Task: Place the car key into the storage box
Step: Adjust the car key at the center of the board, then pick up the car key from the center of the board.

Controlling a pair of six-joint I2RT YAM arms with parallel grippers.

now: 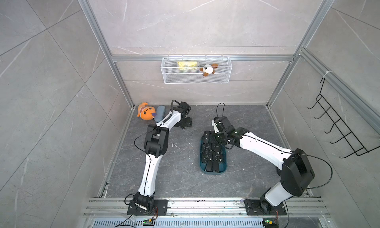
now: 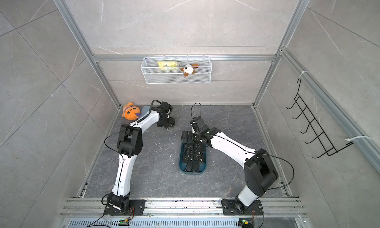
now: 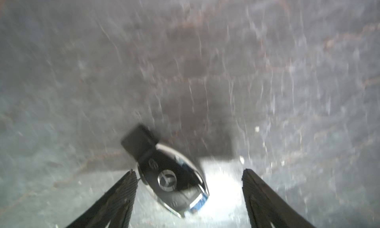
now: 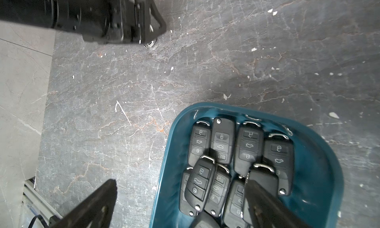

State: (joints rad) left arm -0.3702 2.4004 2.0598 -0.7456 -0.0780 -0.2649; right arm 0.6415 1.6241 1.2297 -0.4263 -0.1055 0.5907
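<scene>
Left wrist view: key (image 3: 170, 175) on the bench (image 3: 287, 72) between the spread left jaws, ungripped.
Best centre first: it lies hard by one finger (image 3: 123, 188), long axis slanting across the gap, narrow black end away from the wrist. The box (image 1: 223, 169) is well apart, right jaws released over its rim.

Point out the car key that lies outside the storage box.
The car key with the round silver emblem, lying on the floor within the open left gripper; the other keys lie in the storage box.
</scene>
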